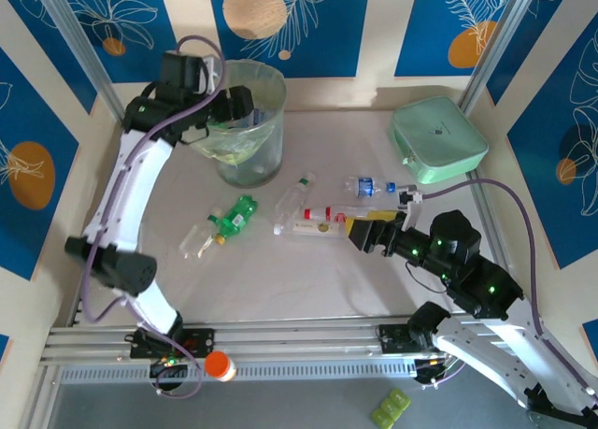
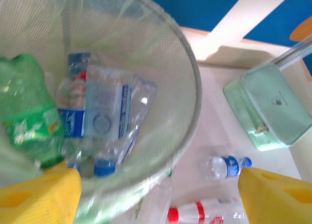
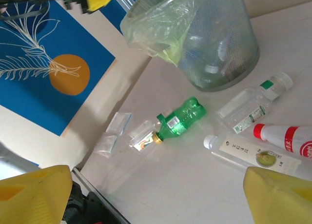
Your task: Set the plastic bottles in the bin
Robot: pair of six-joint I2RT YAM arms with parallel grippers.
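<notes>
Plastic bottles (image 2: 105, 116) piled in bin (image 2: 181, 99), left pincer (image 2: 158, 187) released above it, right pincer (image 3: 156, 187) released above table (image 1: 308, 279)

Left arm (image 1: 131, 191) and right arm (image 1: 486, 340) with white link shells, black motor housings (image 1: 126, 270) at the joints, purple cables (image 1: 529, 228) looping alongside, small green lights (image 1: 414, 252), blocky yellow gripper fingers (image 3: 278, 197).

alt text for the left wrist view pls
Looking down into the bag-lined bin, which holds a green bottle and several clear blue-labelled bottles. The left pincer is open, its yellow fingers at the bottom corners. On the table beyond lie a blue-capped bottle, a red-capped bottle and a mint-green case.
</notes>
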